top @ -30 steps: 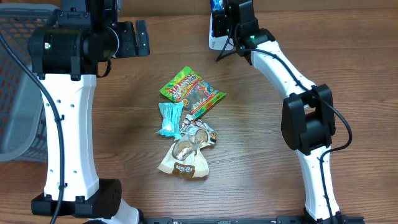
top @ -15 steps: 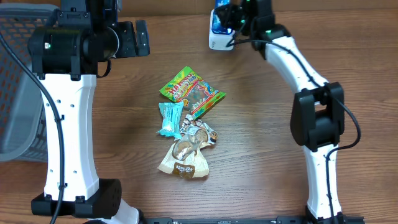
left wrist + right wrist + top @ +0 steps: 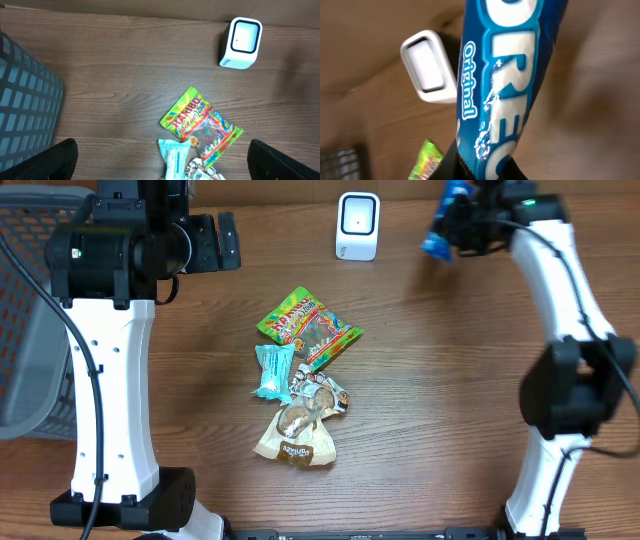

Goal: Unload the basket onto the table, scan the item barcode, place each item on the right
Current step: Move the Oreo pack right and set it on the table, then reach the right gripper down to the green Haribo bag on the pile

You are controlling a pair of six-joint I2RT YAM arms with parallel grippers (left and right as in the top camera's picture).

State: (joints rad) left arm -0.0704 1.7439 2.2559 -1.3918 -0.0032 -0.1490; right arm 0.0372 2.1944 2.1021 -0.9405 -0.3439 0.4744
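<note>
Brown wooden bench (image 3: 420, 380), with a grey basket (image 3: 25, 310) on its left edge. My right gripper (image 3: 464, 222) is clamped nearly closed on the lower end of a blue Oreo pack (image 3: 438, 228). It holds the pack up off the bench, to the right of the white scanner (image 3: 358, 225) and apart from it. On the right wrist camera the pack rises from the gripper, with the scanner just past its left edge. My left gripper (image 3: 216, 242) hangs wide open and holds nothing. A Haribo bag (image 3: 308, 328), a teal pack (image 3: 272, 370) and other snacks lie mid-bench.
</note>
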